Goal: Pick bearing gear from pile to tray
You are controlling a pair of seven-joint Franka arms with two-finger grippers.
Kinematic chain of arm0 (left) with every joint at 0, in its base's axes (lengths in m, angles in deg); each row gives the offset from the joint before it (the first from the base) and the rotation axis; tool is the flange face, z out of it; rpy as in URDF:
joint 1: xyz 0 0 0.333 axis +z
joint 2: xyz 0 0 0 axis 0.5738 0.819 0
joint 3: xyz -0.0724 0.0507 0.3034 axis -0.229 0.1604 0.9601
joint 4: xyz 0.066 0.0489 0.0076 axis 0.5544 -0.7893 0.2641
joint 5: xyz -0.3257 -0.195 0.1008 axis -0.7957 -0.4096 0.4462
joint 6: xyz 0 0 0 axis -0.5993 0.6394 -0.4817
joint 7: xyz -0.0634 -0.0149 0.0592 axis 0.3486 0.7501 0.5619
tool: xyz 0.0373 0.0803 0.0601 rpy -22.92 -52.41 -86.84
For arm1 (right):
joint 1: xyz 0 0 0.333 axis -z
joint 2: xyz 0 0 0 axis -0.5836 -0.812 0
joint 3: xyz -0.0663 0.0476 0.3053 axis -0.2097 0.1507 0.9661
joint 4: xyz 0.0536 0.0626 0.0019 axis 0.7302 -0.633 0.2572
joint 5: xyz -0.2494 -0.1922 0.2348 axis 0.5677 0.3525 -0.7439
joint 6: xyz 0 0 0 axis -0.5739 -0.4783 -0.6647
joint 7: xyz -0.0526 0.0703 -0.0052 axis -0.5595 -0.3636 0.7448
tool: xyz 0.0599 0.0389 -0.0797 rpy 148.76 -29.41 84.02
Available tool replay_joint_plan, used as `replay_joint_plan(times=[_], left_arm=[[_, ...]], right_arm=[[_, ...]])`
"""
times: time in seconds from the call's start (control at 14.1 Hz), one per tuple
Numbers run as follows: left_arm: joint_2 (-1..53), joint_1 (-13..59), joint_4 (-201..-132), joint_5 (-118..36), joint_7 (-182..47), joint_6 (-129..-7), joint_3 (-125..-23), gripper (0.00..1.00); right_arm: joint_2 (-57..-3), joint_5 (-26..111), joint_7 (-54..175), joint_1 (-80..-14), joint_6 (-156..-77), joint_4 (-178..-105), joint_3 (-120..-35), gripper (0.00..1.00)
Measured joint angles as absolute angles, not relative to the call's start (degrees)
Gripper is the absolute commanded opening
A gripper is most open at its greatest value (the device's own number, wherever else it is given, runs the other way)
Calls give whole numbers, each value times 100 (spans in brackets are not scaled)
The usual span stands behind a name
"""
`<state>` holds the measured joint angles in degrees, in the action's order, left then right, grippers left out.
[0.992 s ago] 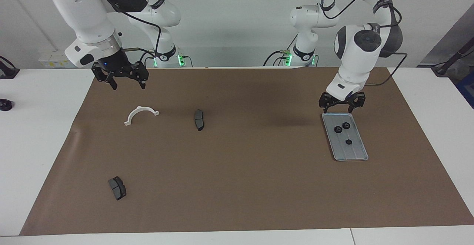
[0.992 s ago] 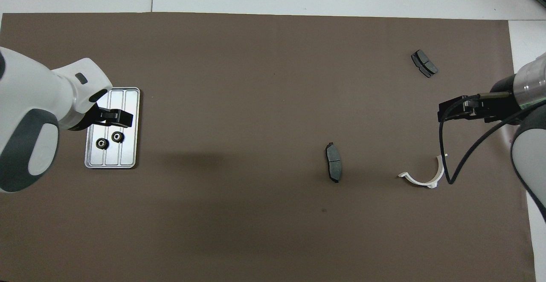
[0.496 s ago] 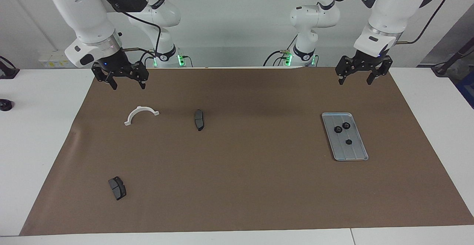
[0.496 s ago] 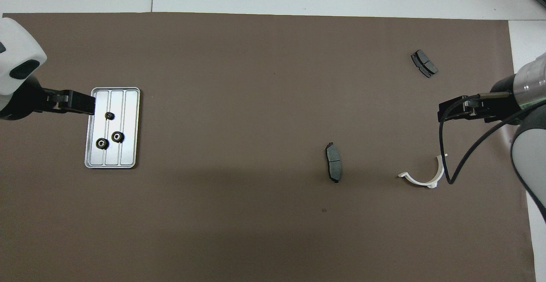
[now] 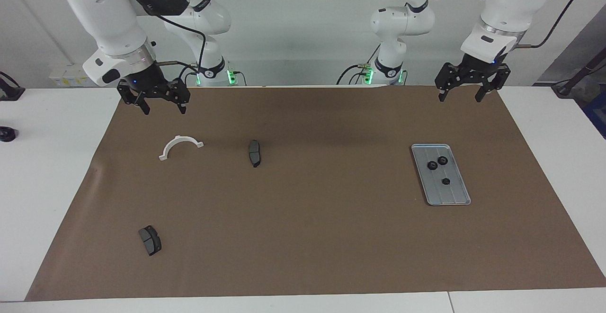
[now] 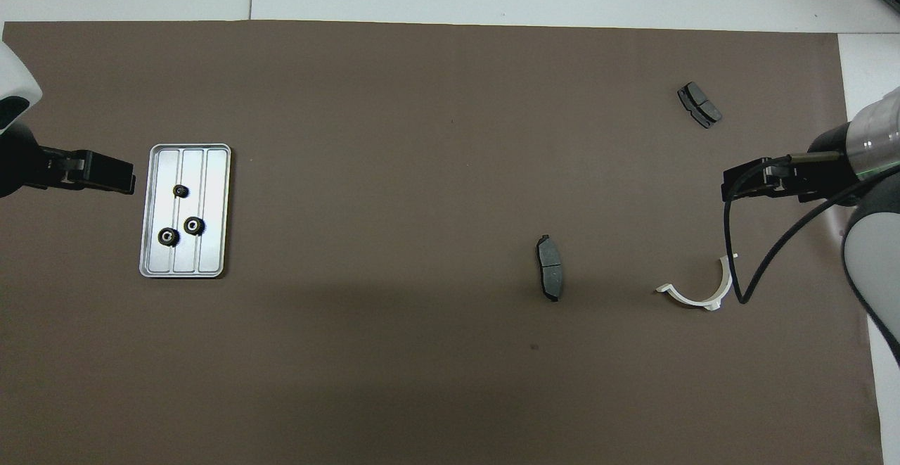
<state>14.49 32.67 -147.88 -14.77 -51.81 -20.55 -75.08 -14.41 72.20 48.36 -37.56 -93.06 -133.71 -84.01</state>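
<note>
I see the tray (image 5: 441, 174) flat on the brown mat (image 5: 307, 237), toward the left arm's end of the table. Three gears lie in it: a pair (image 5: 437, 163) close together at the end nearer the robots, and a single gear (image 5: 445, 181) farther from them, near the tray's middle. In the overhead view the same gears (image 6: 181, 220) sit across the tray's grooved floor.

Left gripper (image 5: 473, 96): raised in the air well in from the mat's edge nearest the robots, clear of the tray, fingers spread wide and empty. From overhead it (image 6: 105, 173) shows just beside the tray's long side.

Right gripper (image 5: 162, 107): raised over the mat at the right arm's end, fingers wide apart, empty. The white bracket (image 5: 180, 146) lies on the mat below it, slightly nearer the robots.

One brake pad (image 5: 254, 152) rests beside the bracket, toward the table's middle. A second pad (image 5: 150, 240) lies well apart, much farther from the robots. I see no gear on the mat outside the tray.
</note>
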Motion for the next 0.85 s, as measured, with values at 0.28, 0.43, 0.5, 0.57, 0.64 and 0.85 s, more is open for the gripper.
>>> replay_joint_plan(times=[0.28,0.43,0.5,0.57,0.64,0.85], left_arm=[[1456,3332,-14768,-1687,-5169,-1955,-7477,100],[1456,3336,-14766,-1689,-5153,-1951,-7477,100],[1456,3336,-14765,-1689,-5152,-1950,-7478,100],[1456,3336,-14764,-1689,-5151,-1949,-7479,100],[1456,3336,-14763,-1689,-5151,-1949,-7479,100],[1456,3336,-14761,-1689,-5146,-1948,-7481,100]], right_arm=[[-1441,7220,4836,-3756,-9306,-13372,-8401,100],[-1441,7220,4836,-3756,-9306,-13372,-8401,100],[-1441,7220,4836,-3756,-9306,-13372,-8401,100],[-1441,7220,4836,-3756,-9306,-13372,-8401,100],[-1441,7220,4836,-3756,-9306,-13372,-8401,100],[-1441,7220,4836,-3756,-9306,-13372,-8401,100]])
